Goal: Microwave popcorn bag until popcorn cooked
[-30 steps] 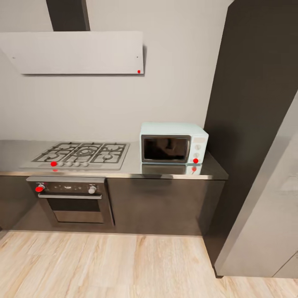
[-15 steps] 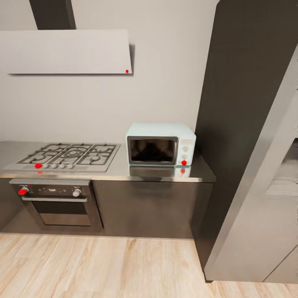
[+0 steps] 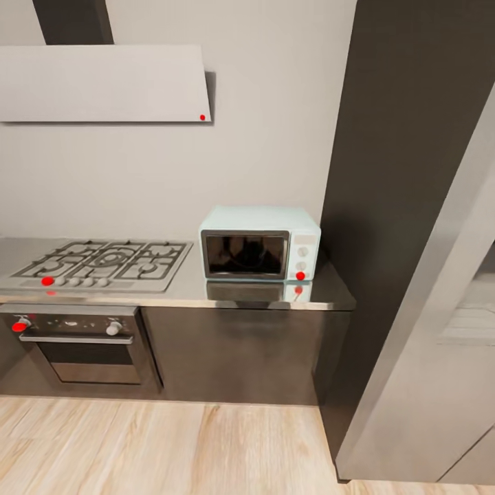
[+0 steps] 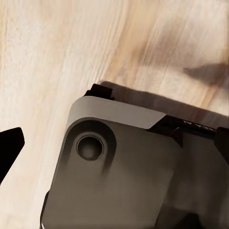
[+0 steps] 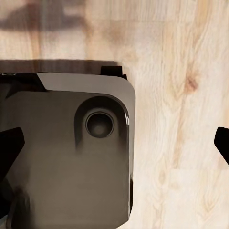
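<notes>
Before me, a pale mint-blue microwave [image 3: 260, 243] with a dark glass door, white panel and 1 red dot sits on a grey countertop [image 3: 240, 292] above glossy black-brown cabinets [image 3: 234, 354]; light wood-grain floor [image 3: 137, 447] below.

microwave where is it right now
In the head view the microwave sits on the grey countertop, just right of the gas hob and beside the tall dark cabinet, door shut.

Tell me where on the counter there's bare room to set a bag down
Only a narrow free patch of the countertop lies between the hob and the microwave, reaching to the front edge. A thin strip runs in front of the microwave. The gap between the microwave and the tall dark cabinet is tight. The hob takes up the left stretch.
</notes>
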Robot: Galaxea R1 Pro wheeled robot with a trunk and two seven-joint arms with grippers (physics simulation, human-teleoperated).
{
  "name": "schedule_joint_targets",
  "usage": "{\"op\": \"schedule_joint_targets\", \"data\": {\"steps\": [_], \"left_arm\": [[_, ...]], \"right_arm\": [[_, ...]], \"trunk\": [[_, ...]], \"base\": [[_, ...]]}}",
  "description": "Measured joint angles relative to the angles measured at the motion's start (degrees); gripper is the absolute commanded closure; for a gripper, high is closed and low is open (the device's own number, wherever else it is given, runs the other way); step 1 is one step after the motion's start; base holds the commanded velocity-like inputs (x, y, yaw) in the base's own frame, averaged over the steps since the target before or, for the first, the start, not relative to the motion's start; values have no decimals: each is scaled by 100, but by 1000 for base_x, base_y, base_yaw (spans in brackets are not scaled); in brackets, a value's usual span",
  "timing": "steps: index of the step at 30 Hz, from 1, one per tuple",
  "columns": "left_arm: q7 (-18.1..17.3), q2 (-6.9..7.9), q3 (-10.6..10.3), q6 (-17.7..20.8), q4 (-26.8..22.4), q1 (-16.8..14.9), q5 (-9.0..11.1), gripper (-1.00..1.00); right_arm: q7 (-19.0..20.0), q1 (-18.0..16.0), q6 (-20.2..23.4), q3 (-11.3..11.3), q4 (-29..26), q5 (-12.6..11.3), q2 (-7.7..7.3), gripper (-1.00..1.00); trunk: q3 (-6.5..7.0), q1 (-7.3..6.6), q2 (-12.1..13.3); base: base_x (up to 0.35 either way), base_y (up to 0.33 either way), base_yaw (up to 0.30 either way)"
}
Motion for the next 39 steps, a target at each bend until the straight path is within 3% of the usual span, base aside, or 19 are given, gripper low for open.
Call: {"op": "schedule_joint_targets", "data": {"steps": [20, 39], "left_arm": [[0, 0, 1, 0, 0, 0, 4, -100], [0, 0, 1, -4, 7, 0, 7, -100]], "right_arm": [[-7, 0, -1, 0, 0, -5, 22, -100], [-7, 0, 0, 0, -2, -9, 15, -100]], "trunk": [[0, 0, 0], [0, 2, 0]], "base": [[155, 0, -6], [7, 0, -96]]}}
